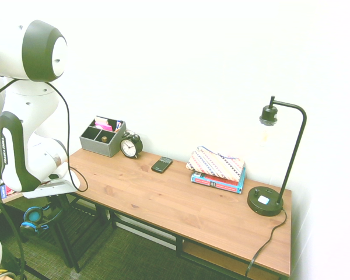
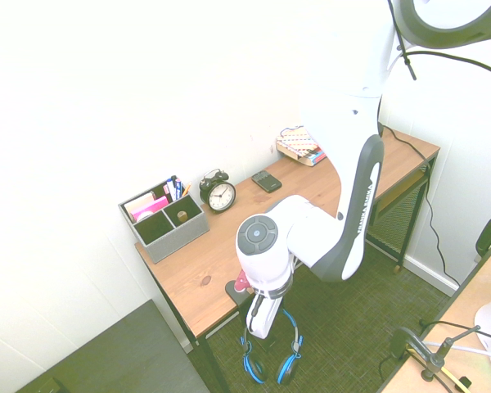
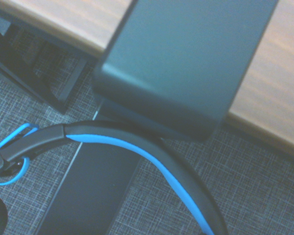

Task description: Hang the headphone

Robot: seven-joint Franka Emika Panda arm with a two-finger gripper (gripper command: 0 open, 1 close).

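The headphone (image 2: pixel 272 359) hangs off the near end of the wooden desk (image 2: pixel 311 192), ear cups down, well above the carpet. Its blue headband runs up into my gripper (image 2: pixel 262 331), which points down and is shut on the band's top. The first exterior view shows the headphone (image 1: pixel 34 219) below the desk's left end, with the gripper in view just above it. Close up in the wrist view, the headphone's black and blue band (image 3: pixel 137 143) curves just under a dark grey hanger bracket (image 3: pixel 186 63) clamped on the desk edge. That bracket (image 2: pixel 232 289) sits beside my wrist.
On the desk stand a grey organizer (image 1: pixel 102 137), a black alarm clock (image 1: pixel 130 146), a phone (image 1: pixel 161 164), books under a patterned pouch (image 1: pixel 217 170) and a black lamp (image 1: pixel 266 200). The desk's black frame and lower shelf (image 1: pixel 81 224) lie close behind the headphone.
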